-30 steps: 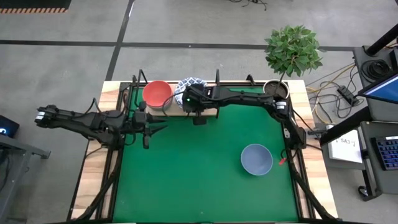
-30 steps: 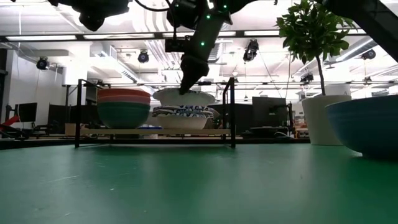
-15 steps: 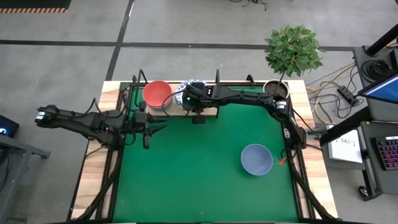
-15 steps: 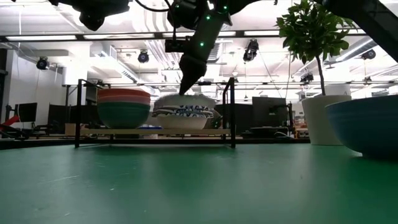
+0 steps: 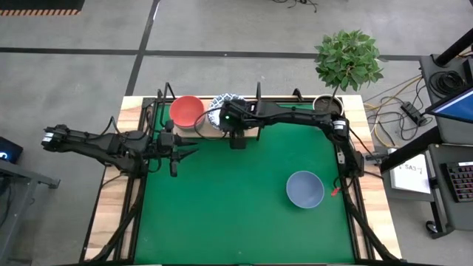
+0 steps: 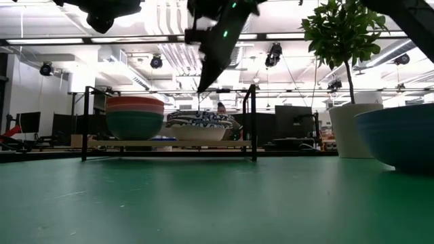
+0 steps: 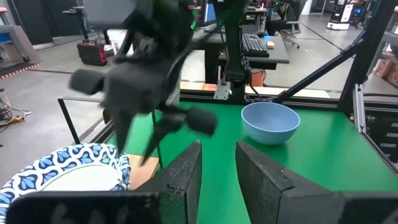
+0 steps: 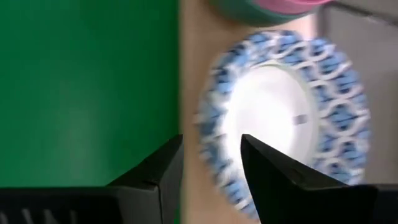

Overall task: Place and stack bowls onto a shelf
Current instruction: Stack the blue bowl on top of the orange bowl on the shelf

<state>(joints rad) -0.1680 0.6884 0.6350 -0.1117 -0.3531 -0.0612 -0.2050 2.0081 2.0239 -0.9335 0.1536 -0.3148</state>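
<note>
Your right gripper (image 6: 203, 85) sits upper middle of the low view, fingers spread and empty, just above the blue-patterned bowls (image 6: 196, 125) nested on the shelf (image 6: 169, 143). The red-topped stack (image 5: 186, 111) fills the slot beside them. The grey-blue bowl (image 5: 304, 189) waits lower right on the mat, probably next. Your left gripper (image 5: 188, 152) hovers at left, fingers parted, holding nothing.
</note>
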